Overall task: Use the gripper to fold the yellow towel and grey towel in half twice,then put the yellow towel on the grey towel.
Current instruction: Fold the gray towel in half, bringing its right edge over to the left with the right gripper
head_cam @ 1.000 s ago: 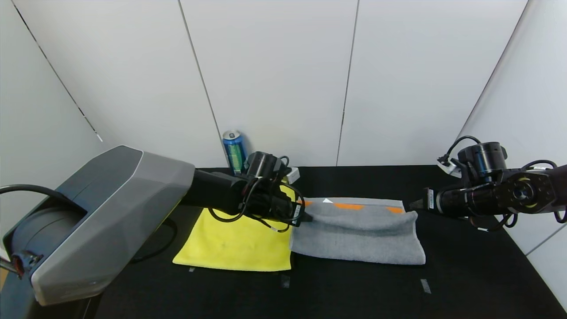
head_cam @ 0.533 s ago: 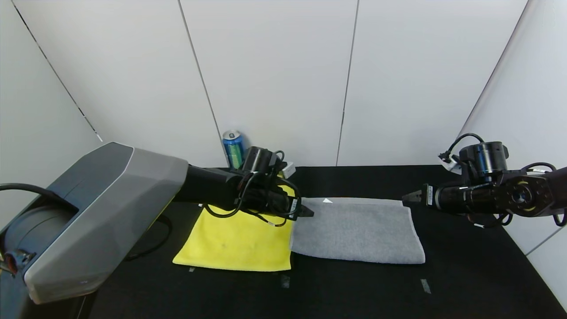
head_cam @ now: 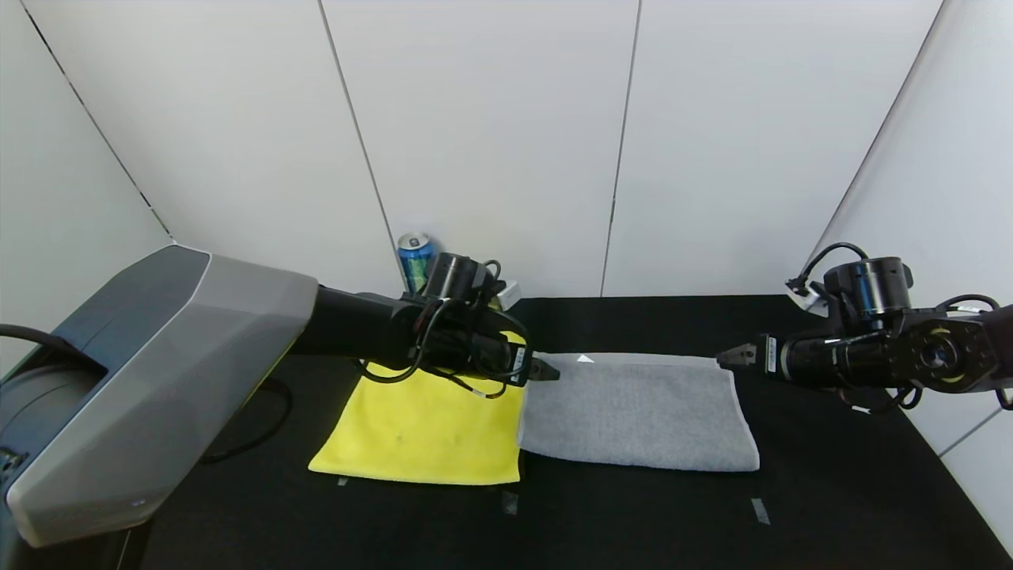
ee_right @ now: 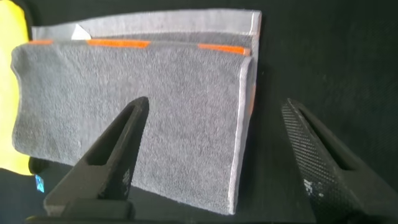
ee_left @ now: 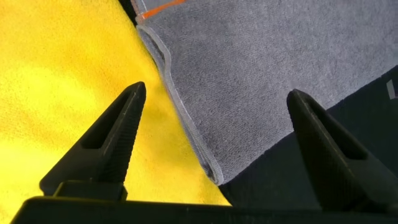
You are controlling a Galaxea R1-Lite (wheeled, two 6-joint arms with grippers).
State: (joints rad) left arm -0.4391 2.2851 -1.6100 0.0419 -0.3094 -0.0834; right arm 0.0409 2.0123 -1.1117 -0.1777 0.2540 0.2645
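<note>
The grey towel [head_cam: 637,416] lies flat on the black table, folded over once, with its white tag [head_cam: 584,359] at the far edge. Orange patches [ee_right: 118,43] show along that far edge in the right wrist view. The yellow towel [head_cam: 427,431] lies flat, touching the grey towel's left side. My left gripper [head_cam: 546,370] hovers open over the grey towel's far left corner, where the two towels meet [ee_left: 216,92]. My right gripper [head_cam: 728,359] hovers open over the far right corner [ee_right: 214,104]. Neither holds anything.
A blue can [head_cam: 415,257] stands at the back wall behind the left arm, with a small white box [head_cam: 507,294] beside it. Grey tape marks [head_cam: 760,511] lie on the black table [head_cam: 831,491] near its front edge. Walls close in the back and right.
Both grippers have opened and let go of the grey towel's folded-over edge. The bulging fold has dropped flat onto the far edge. Both grippers have stayed at about the same height.
</note>
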